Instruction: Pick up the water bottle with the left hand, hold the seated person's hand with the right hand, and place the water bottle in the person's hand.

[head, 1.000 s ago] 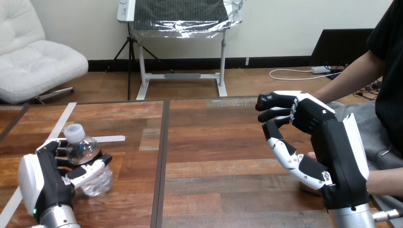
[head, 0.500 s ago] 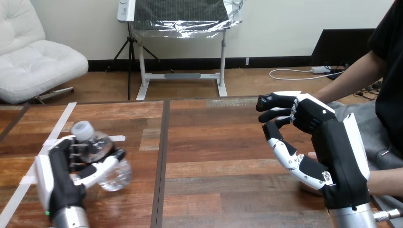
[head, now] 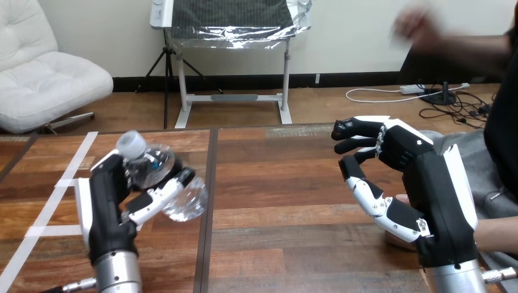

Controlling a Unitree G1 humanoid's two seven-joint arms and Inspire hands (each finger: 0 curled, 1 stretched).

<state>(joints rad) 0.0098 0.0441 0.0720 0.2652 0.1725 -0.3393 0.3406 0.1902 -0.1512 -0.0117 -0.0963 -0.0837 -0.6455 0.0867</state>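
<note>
Tabletop (head: 275, 183): both arms are over it. Your right robot hand (head: 427, 183) stands at the right side, above the person's hand (head: 399, 199); it grips nothing. Your left robot hand (head: 107, 201), at the left, is wrapped round the bottle (head: 149, 162), which is tilted and clear of the tabletop.

Judgement: pick-up done, hold unconfirmed. The carry across and the hand-over are left.

Left arm (head: 117, 274) comes in at 7 o'clock; left hand (head: 105, 204) stands upright, fingers and thumb curled round a bottle (head: 183, 200); right arm (head: 456, 279) comes in at 5 o'clock; right hand (head: 430, 183) has loosely bent fingers pointing to 9 o'clock, thumb well apart.
</note>
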